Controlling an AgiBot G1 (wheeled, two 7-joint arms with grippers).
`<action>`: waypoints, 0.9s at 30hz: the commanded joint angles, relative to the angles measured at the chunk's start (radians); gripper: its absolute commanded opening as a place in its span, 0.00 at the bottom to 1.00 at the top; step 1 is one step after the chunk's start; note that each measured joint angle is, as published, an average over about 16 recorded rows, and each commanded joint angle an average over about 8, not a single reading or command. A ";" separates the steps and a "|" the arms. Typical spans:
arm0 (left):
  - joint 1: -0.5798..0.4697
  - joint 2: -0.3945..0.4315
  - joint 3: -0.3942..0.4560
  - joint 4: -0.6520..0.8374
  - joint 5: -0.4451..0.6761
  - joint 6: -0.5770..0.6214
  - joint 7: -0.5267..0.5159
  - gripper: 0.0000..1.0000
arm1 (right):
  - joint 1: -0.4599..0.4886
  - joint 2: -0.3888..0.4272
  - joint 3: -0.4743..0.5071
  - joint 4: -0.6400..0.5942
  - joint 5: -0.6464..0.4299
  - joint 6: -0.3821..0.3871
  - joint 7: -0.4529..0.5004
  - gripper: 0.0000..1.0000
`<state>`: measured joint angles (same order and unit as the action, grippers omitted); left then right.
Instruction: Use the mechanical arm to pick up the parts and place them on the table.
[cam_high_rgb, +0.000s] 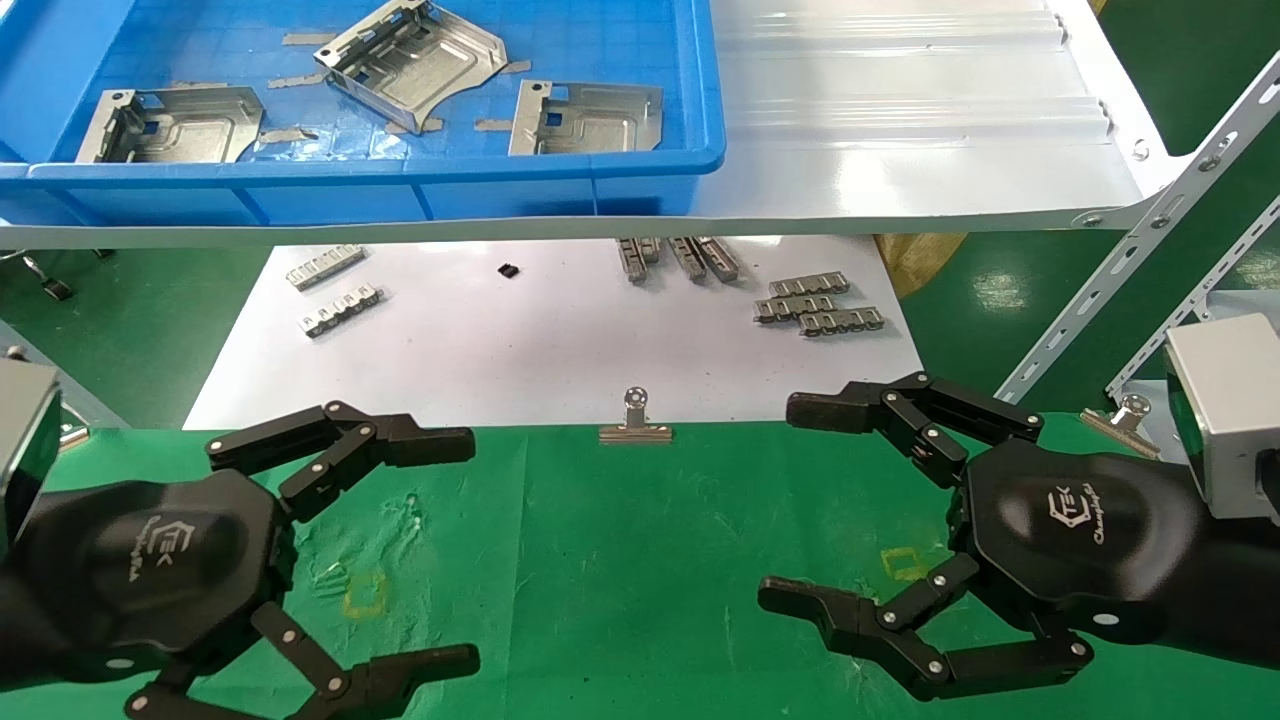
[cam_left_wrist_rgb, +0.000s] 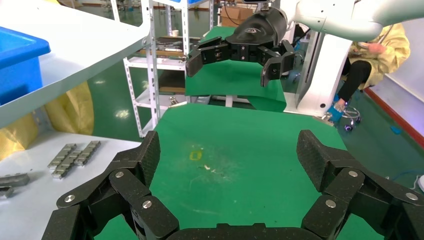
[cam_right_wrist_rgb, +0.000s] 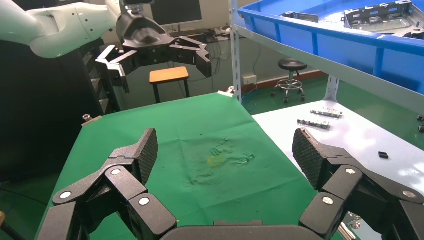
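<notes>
Green cloth covers the table (cam_high_rgb: 620, 560), and in the head view it bears no plate, so by the look of it nothing has been placed yet. Three silver plates lie in the blue bin (cam_high_rgb: 400, 185) up on the white shelf (cam_high_rgb: 900, 150): one on the robot's left (cam_high_rgb: 175, 125), one in the middle at the back (cam_high_rgb: 420, 60), one on the right (cam_high_rgb: 590, 118). Below the shelf a white paper sheet (cam_high_rgb: 520, 350) carries small grey toothed strips (cam_high_rgb: 820, 305), and a binder clip (cam_high_rgb: 636, 418) pins the cloth's far edge. The left gripper (cam_high_rgb: 460, 550) and the right gripper (cam_high_rgb: 785, 505) both hover low over the cloth, well apart, fingers spread wide and holding nothing.

From the left wrist, its own gripper (cam_left_wrist_rgb: 227, 160) stands released over bare cloth, and the other arm's gripper (cam_left_wrist_rgb: 232, 60) shows farther off, also spread and empty.

From the right wrist, its gripper (cam_right_wrist_rgb: 225, 155) is likewise released above the cloth, with the bin (cam_right_wrist_rgb: 330, 35) and plates (cam_right_wrist_rgb: 380, 15) up beside it.

My judgement: all three plates are left to do; each calls for a reach up into the bin, a grasp, and a carry down to the cloth.
</notes>
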<state>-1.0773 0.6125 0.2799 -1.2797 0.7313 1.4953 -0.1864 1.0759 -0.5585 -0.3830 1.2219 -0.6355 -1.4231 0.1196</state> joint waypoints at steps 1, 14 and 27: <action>0.000 0.000 0.000 0.000 0.000 0.000 0.000 1.00 | 0.000 0.000 0.000 0.000 0.000 0.000 0.000 1.00; 0.000 0.000 0.000 0.000 0.000 0.000 0.000 1.00 | 0.000 0.000 0.000 0.000 0.000 0.000 0.000 1.00; 0.000 0.000 0.000 0.000 0.000 0.000 0.000 1.00 | 0.000 0.000 0.000 0.000 0.000 0.000 0.000 0.62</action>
<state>-1.0773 0.6125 0.2799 -1.2797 0.7313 1.4953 -0.1864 1.0759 -0.5585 -0.3830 1.2219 -0.6355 -1.4231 0.1196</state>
